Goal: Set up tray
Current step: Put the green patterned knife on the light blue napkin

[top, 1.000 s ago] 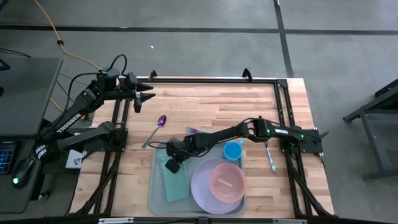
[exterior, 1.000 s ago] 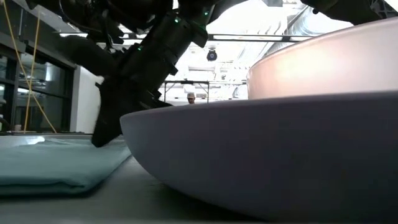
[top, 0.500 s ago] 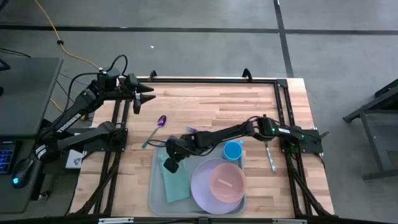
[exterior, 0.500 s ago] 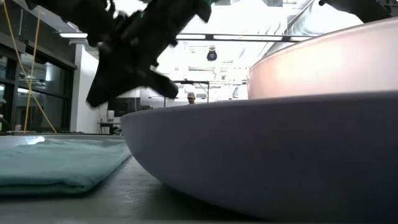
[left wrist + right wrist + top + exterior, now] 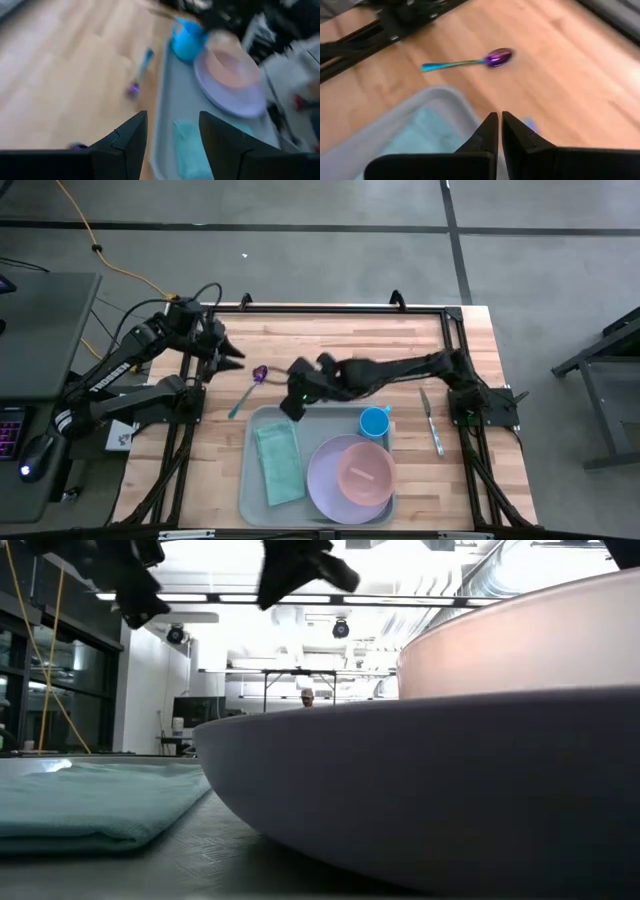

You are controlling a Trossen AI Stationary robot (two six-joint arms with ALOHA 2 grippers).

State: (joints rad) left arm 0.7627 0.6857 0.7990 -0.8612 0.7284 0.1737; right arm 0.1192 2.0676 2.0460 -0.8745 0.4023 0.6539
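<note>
**A:** Wooden counter (image 5: 340, 350) under both arms, then. Where does the tray (image 5: 254, 498) sit?

**B:** At the near edge, about the middle. On it a teal cloth (image 5: 279, 462) lies flat at the left, a lavender plate (image 5: 325, 480) with a pink bowl (image 5: 364, 471) on it fills the near right, and a blue cup (image 5: 375, 422) stands at the far right corner.

**A:** And the right gripper (image 5: 296, 398)?

**B:** Raised above the tray's far left corner, jaws together and empty. Its wrist view shows the purple spoon (image 5: 472, 61) on bare wood beyond the tray's rim.

**A:** The left gripper (image 5: 229, 358)?

**B:** At the far left of the counter, near the spoon's bowl, jaws apart, holding nothing.

**A:** Anything else?

**B:** A knife (image 5: 431, 420) lies on the counter right of the tray, beside the cup.
</note>
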